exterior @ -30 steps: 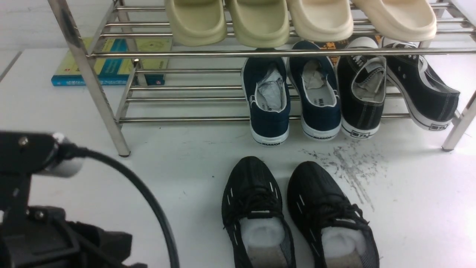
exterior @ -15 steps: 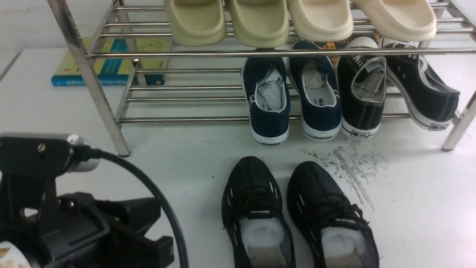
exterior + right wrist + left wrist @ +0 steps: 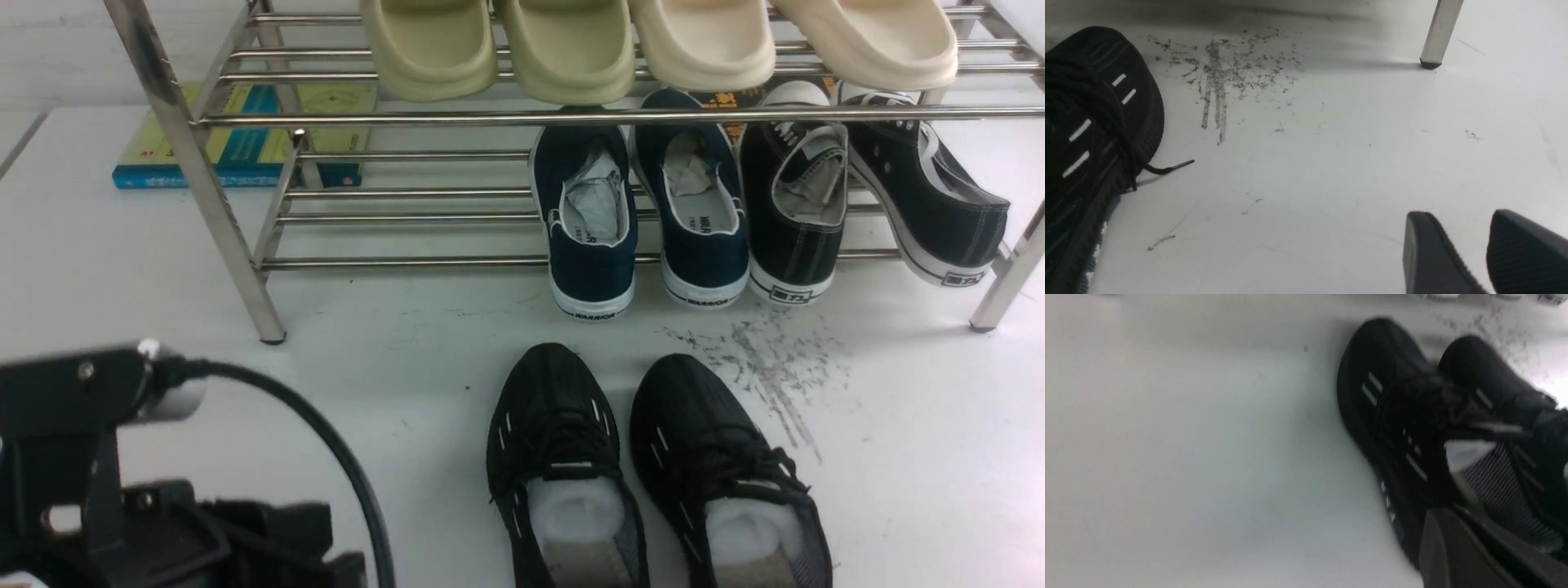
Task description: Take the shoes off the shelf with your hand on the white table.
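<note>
While the white table [image 3: 898, 457] lies flat, matte and scuffed grey, the shelf [image 3: 204, 188] stands on it: shiny chrome tubes, two tiers, slanted legs. Black mesh shoes [image 3: 563, 457] sit side by side on the table in front of the shelf, off it, laces tied, white foam inside. Left gripper [image 3: 1474, 555] hangs well to the left of the shoes, holding nothing; can't tell its opening, frame is blurred. Right gripper [image 3: 1484, 253]: ribbed black pads slightly apart, empty, above bare table, apart from the shoes.
</note>
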### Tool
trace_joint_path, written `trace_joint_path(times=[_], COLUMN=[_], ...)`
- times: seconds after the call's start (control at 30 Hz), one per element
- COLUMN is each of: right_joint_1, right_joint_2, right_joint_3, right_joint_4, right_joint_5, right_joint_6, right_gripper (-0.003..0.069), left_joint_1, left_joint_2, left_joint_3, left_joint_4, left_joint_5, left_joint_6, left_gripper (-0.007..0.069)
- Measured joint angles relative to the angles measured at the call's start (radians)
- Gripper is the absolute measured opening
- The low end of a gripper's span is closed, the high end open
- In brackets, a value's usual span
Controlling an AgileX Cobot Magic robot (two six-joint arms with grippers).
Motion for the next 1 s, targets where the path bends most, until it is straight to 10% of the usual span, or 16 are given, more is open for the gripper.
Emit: trace_joint_path(times=[0.23, 0.5, 1.0], right_joint_1=[0.000, 0.000, 0.000], right_joint_2=[0.000, 0.000, 0.000], right_joint_3=[0.000, 0.000, 0.000], right_joint_4=[0.000, 0.000, 0.000], right_joint_5=[0.000, 0.000, 0.000], right_joint_6=[0.000, 0.000, 0.000], right_gripper=[0.0241, 0.0241, 0.0241], left_joint_1=[0.169, 0.647, 1.033], left_joint_2=[-0.144, -0.371, -0.663], left_joint_3=[0.193, 0.417, 0.549], left_joint_4=[-0.214, -0.813, -0.548], left_joint_5=[-0.269, -0.531, -0.415], left_joint_6=[0.115, 0.912, 1.036], left_gripper=[0.0029, 0.0032, 0.0043])
